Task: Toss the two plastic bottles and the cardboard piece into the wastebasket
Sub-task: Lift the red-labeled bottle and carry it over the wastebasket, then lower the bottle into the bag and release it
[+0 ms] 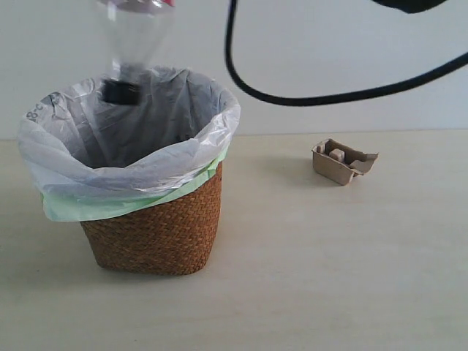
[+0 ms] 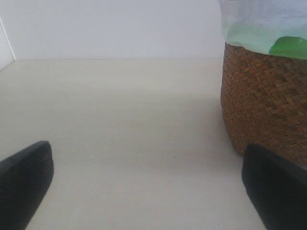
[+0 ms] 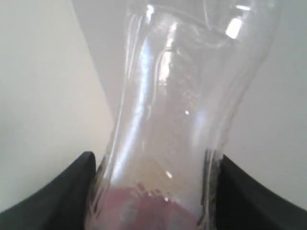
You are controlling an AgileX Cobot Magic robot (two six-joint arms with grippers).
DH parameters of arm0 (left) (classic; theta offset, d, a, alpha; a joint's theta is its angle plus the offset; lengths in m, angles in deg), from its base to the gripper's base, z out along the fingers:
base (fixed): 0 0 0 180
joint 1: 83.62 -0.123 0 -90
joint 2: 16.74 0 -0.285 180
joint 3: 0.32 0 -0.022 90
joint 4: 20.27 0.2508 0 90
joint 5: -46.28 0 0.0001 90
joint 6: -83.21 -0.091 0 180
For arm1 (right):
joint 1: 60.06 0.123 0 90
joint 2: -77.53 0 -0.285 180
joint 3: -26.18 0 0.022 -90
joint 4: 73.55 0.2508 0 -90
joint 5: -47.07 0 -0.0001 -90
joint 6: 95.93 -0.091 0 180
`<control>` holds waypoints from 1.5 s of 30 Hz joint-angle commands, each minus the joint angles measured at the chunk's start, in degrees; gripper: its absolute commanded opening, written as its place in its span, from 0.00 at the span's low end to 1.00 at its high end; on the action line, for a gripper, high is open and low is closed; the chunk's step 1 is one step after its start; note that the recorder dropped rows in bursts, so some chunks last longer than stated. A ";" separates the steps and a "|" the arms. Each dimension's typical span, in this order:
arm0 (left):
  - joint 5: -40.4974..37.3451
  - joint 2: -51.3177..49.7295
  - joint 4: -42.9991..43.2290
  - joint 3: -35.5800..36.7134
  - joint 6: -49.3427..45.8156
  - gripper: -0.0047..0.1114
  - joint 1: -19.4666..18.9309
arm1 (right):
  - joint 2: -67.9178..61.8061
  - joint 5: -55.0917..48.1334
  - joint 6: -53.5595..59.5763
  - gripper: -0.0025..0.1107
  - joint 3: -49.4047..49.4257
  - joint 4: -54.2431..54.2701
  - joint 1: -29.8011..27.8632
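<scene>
Your right gripper (image 3: 153, 191) has its jaws clamped on the red-label bottle (image 1: 135, 44), which is inverted with its black cap (image 1: 121, 91) at the wastebasket (image 1: 157, 227) mouth. Left gripper (image 2: 148, 191) jaws apart, empty, low beside the wicker wall. Cardboard piece (image 1: 342, 161) sits on the surface (image 1: 329, 278), well apart from the wastebasket; a black cable (image 1: 292, 99) loops above it.

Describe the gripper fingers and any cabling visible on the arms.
Left gripper: two black fingers with rounded tips and a fine woven texture. Right gripper: smooth matte black fingers. A thick black cable loops below a dark arm part; no markings visible.
</scene>
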 commanded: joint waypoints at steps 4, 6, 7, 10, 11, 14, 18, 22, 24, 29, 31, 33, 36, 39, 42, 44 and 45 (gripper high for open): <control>0.72 0.18 -0.12 -0.21 0.50 0.97 0.41 | 0.31 16.30 -2.58 0.02 -0.22 0.24 3.10; 0.72 0.18 -0.12 -0.21 0.50 0.97 0.41 | 0.31 12.24 -0.26 0.02 -0.22 0.24 3.10; 0.72 0.18 -0.12 -0.21 0.50 0.97 0.41 | 0.31 10.29 1.48 0.02 -0.22 0.24 3.10; 0.72 0.18 -0.12 -0.21 0.50 0.97 0.41 | 0.31 2.46 12.03 0.02 -0.22 0.24 3.10; 0.72 0.18 -0.12 -0.21 0.50 0.97 0.41 | 0.31 -0.19 17.13 0.02 -0.22 0.24 2.77; 0.72 0.18 -0.12 -0.21 0.50 0.97 0.41 | 0.31 -7.49 27.95 0.02 -0.22 0.24 0.18; 0.72 0.18 -0.12 -0.21 0.50 0.97 0.41 | 0.44 -14.96 34.29 0.02 -0.22 -1.06 -7.57; 0.72 0.18 -0.12 -0.21 0.50 0.97 0.41 | 1.40 -18.13 34.59 0.02 -0.22 -1.84 -17.04; 0.72 0.18 -0.12 -0.21 0.50 0.97 0.41 | 1.92 -18.79 34.86 0.02 -0.22 -2.79 -20.71; 0.72 0.18 -0.12 -0.21 0.50 0.97 0.41 | 2.30 -19.38 30.47 0.02 -0.22 -2.29 -25.42; 0.72 0.18 -0.12 -0.21 0.50 0.97 0.41 | 2.03 -19.38 24.10 0.02 -0.22 -0.90 -25.29; 0.72 0.18 -0.12 -0.21 0.50 0.97 0.41 | 1.47 -19.38 16.84 0.02 -0.22 4.42 -24.61; 0.72 0.18 -0.12 -0.21 0.50 0.97 0.41 | 0.84 -17.45 10.10 0.02 -0.22 19.90 -21.52; 0.72 0.18 -0.12 -0.21 0.50 0.97 0.41 | 0.84 -8.49 12.38 0.03 -0.22 33.57 -14.91; 0.72 0.18 -0.12 -0.21 0.50 0.97 0.41 | -0.40 9.46 18.52 0.12 -1.28 33.29 -5.69; 0.72 0.18 -0.12 -0.21 0.50 0.97 0.41 | -1.94 14.27 23.43 0.18 -2.23 32.91 -3.56; 0.72 0.18 -0.12 -0.21 0.50 0.97 0.41 | -2.61 15.39 23.54 0.22 -2.64 32.91 -2.99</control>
